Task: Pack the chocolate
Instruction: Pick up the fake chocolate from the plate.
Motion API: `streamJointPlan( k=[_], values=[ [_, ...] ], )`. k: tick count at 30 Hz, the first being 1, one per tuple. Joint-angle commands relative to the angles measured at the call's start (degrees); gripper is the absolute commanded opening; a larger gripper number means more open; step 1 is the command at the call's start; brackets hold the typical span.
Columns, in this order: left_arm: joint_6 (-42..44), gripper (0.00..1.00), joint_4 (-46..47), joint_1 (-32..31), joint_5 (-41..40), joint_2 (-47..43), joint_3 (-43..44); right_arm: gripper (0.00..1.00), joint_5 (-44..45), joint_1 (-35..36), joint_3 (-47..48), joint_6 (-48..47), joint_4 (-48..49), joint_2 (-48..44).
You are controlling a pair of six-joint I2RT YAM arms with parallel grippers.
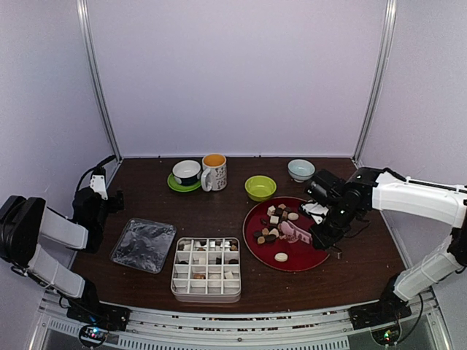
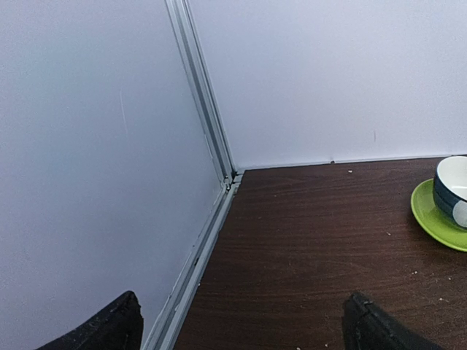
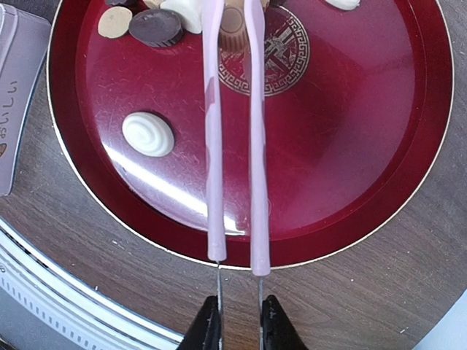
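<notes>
Table (image 1: 219, 204) of dark wood | red plate (image 3: 379, 146) lies under right gripper (image 3: 239, 327) | right gripper is clenched on pink tongs (image 3: 213, 146) | left gripper (image 2: 244, 324) released, holds nothing | chocolate (image 3: 148, 133) lies on plate ahead of right gripper, one tan piece between the tong arms

Top: high overview. Left wrist: low, facing corner (image 2: 232, 175). Right wrist: close above plate (image 3: 357, 160).

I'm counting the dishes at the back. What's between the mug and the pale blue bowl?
A lime-green bowl sits between the mug and the pale blue bowl, set a little forward of both. The top external view shows it.
</notes>
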Motion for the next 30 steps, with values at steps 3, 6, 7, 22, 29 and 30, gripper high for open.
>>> streamJointPlan(
  k=[3,6,7,22,29,30],
  values=[
    [0.52,0.98,2.13,0.40,0.37,0.31,0.87,0.19,1.13,-0.30,1.72,0.76,-0.45,-2.77],
    [0.53,0.98,2.09,0.41,0.42,0.31,0.88,0.19,0.68,-0.34,1.80,0.79,-0.19,-3.31],
    [0.57,0.98,2.08,0.42,0.43,0.31,0.83,0.19,0.50,-0.33,1.88,0.78,-0.11,-3.50],
    [0.55,0.98,2.08,0.45,0.40,0.30,0.83,0.18,-6.33,-0.02,3.47,-0.36,1.48,-6.49],
    [0.54,0.98,2.10,0.38,0.36,0.28,0.90,0.16,-9.54,0.53,3.25,-3.10,4.49,-7.62],
    [0.52,0.98,2.12,0.42,0.35,0.31,0.84,0.16,-13.04,0.74,2.74,-4.11,5.93,-7.87]
  ],
)
